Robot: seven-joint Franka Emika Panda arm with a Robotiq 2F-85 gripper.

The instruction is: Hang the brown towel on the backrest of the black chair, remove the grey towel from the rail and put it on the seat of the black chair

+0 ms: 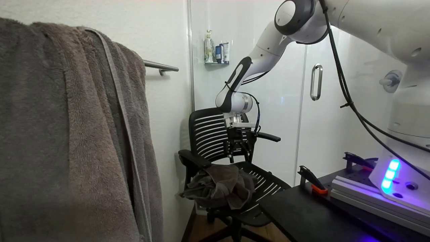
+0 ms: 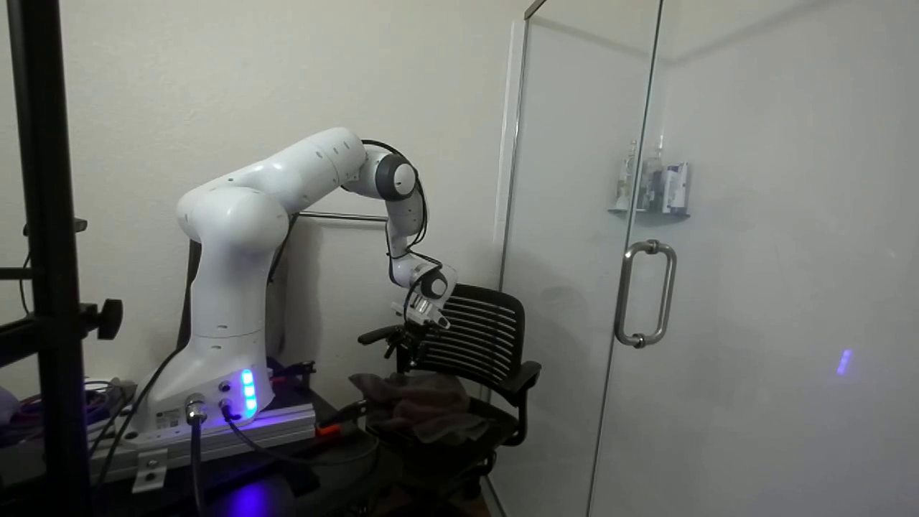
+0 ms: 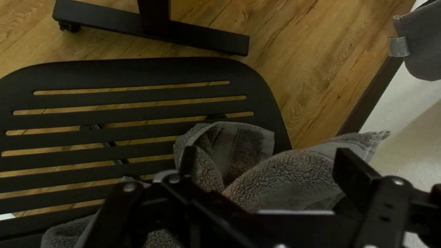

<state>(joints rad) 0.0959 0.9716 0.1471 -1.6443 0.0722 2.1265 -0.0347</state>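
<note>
Grey towel point(image 1: 100, 134): hangs in thick folds over the rail point(image 1: 159, 65), nearest me
Black chair point(image 1: 215, 137): holds a rumpled grey-brown cloth point(image 1: 221, 188) on its seat point(image 3: 137, 73)
Fingers point(image 3: 355, 172): stand spread apart, above that cloth
Tabletop point(image 1: 302, 215): carries the robot's base point(image 1: 410, 148)

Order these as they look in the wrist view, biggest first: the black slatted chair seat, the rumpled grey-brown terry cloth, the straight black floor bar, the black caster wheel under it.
Black slatted chair seat
Rumpled grey-brown terry cloth, partly hidden by the gripper
Straight black floor bar
Black caster wheel
</note>
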